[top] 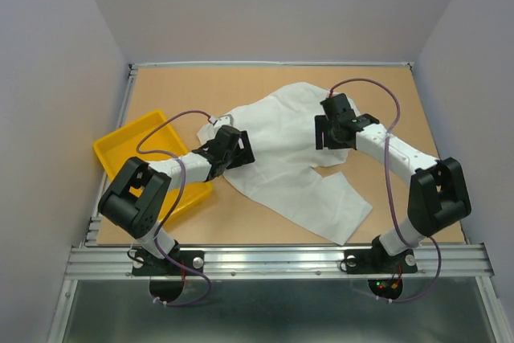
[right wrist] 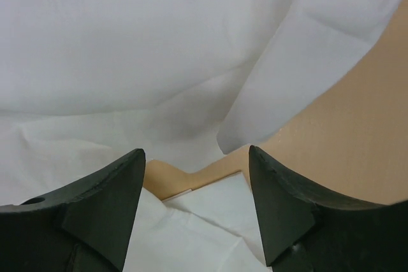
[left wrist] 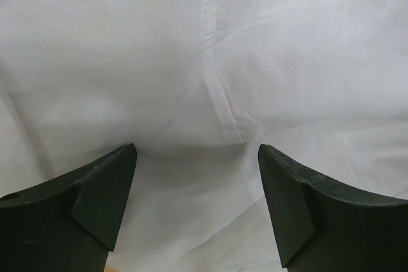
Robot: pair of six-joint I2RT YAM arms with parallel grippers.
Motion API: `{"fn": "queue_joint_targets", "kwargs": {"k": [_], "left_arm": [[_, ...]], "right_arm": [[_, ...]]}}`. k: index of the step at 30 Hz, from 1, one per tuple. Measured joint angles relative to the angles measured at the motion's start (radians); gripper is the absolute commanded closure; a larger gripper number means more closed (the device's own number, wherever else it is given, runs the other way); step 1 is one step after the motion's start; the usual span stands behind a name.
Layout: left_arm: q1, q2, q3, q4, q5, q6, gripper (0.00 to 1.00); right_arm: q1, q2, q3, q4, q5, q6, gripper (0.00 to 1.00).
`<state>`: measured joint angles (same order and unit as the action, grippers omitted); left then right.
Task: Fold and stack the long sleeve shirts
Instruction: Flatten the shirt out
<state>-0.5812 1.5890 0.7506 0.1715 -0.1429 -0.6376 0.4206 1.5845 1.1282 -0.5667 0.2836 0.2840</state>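
Note:
A white long sleeve shirt (top: 289,158) lies crumpled and spread across the middle of the wooden table, one part reaching toward the front edge. My left gripper (top: 241,150) is open over the shirt's left edge; white fabric with a seam (left wrist: 210,68) fills its view between the fingers (left wrist: 102,189). My right gripper (top: 325,136) is open over the shirt's right side. Its view shows a cloth edge (right wrist: 255,125) and a strip of bare table (right wrist: 344,125) between the fingers (right wrist: 280,202). Neither gripper holds anything.
A yellow plastic tray (top: 132,146) sits at the table's left, partly under my left arm. The table (top: 426,118) is walled by grey panels on three sides, with a metal rail along the front edge.

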Motion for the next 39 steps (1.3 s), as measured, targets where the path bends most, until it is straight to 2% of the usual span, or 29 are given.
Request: {"fn": "queue_joint_targets", "kwargs": {"k": [4,5,9,11,16,21,26,39], "left_arm": [[0.000,0.000,0.000,0.002,0.000,0.000,0.10],[0.000,0.000,0.000,0.002,0.000,0.000,0.10],[0.000,-0.003,-0.005,0.006,0.000,0.000,0.10],[0.000,-0.003,-0.005,0.006,0.001,0.000,0.10],[0.000,-0.003,-0.006,0.007,0.005,0.000,0.10],[0.000,-0.006,-0.011,0.012,0.005,-0.001,0.10],[0.000,-0.008,-0.012,0.013,0.008,-0.002,0.10],[0.000,-0.008,-0.012,0.013,0.008,-0.004,0.10]], "right_arm": [[-0.059,-0.089,-0.008,0.003,-0.031,0.034,0.38],[-0.113,-0.125,-0.032,0.021,-0.060,0.056,0.42],[-0.324,-0.222,-0.134,0.056,-0.140,0.136,0.47],[-0.404,-0.263,-0.198,0.081,-0.187,0.187,0.52],[-0.525,-0.301,-0.360,0.201,-0.359,0.304,0.52],[-0.544,-0.252,-0.459,0.337,-0.470,0.411,0.46],[-0.544,-0.183,-0.474,0.479,-0.540,0.466,0.38],[-0.544,-0.029,-0.469,0.671,-0.618,0.477,0.38]]}}
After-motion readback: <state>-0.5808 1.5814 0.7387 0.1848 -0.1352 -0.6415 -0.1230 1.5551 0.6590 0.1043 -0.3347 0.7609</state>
